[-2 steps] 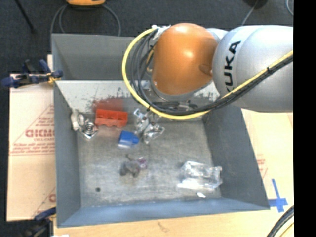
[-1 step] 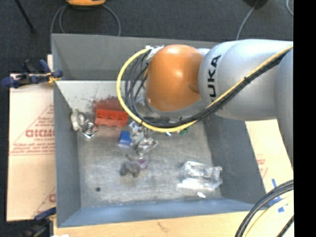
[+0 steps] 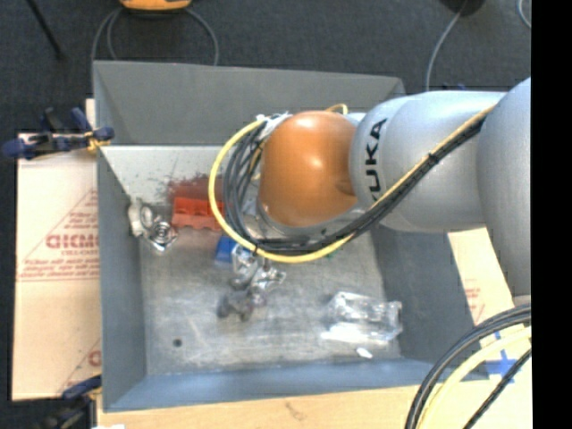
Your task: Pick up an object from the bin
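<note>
My gripper (image 3: 253,282) reaches down from under the orange dome into the middle of the bin, its tip just above the floor. A small dark thing (image 3: 232,308) lies right at its lower end; whether the gripper touches it I cannot tell. A blue thing (image 3: 224,249) sits just up and left of the gripper, partly hidden by the cables. Further left, an orange-red block (image 3: 193,213) rests on the bin's floor.
A shiny metal and white piece (image 3: 149,222) lies at the left wall. A crumpled clear plastic bag (image 3: 361,319) lies near the front right. The arm and its cables cover the bin's back right part.
</note>
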You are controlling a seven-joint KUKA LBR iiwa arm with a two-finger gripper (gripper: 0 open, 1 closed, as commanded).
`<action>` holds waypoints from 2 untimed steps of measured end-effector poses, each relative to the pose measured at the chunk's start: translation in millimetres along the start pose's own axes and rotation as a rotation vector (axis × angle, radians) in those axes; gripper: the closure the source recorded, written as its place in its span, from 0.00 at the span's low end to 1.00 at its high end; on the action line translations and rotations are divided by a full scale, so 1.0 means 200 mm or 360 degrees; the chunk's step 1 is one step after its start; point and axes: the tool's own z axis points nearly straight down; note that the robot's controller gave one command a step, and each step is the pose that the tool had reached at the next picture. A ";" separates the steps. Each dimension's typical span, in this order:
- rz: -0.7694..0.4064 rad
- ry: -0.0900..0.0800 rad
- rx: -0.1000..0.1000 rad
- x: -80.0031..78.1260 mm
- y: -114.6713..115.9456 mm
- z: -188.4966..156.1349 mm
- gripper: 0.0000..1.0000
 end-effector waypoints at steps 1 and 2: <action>0.0003 -0.0005 0.0002 0.00 0.00 -0.01 0.00; -0.0494 -0.0003 0.0000 -0.05 0.08 0.25 0.00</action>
